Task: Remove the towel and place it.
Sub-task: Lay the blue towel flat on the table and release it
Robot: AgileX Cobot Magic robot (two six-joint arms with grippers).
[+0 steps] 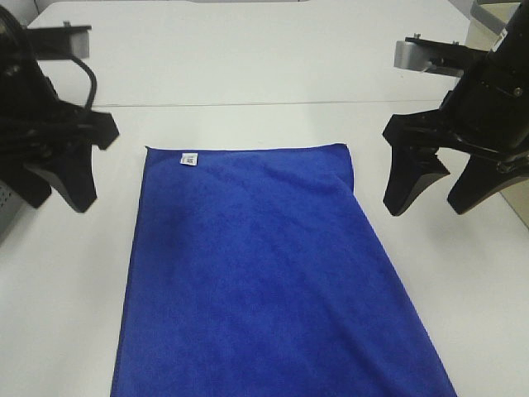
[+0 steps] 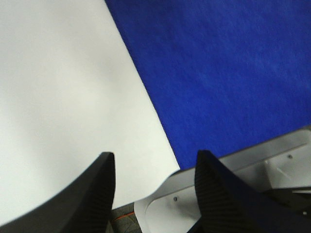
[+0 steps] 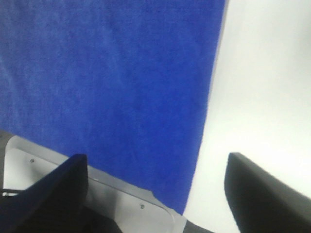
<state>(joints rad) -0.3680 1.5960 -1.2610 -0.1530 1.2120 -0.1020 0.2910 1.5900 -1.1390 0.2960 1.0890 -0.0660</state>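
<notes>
Blue, one towel (image 1: 264, 289), one tag (image 1: 190, 159), one table (image 1: 248, 66)

- We've got a plain matte white table (image 1: 248, 58) filling pretty much the whole high view.
- A thin seam (image 1: 248, 104) runs straight across it toward the far side.
- Light looks soft and even to us, with a mild sheen on the far part.
- Past the far right corner there's a greyish sliver (image 1: 496, 10); we can't tell what it is.
</notes>
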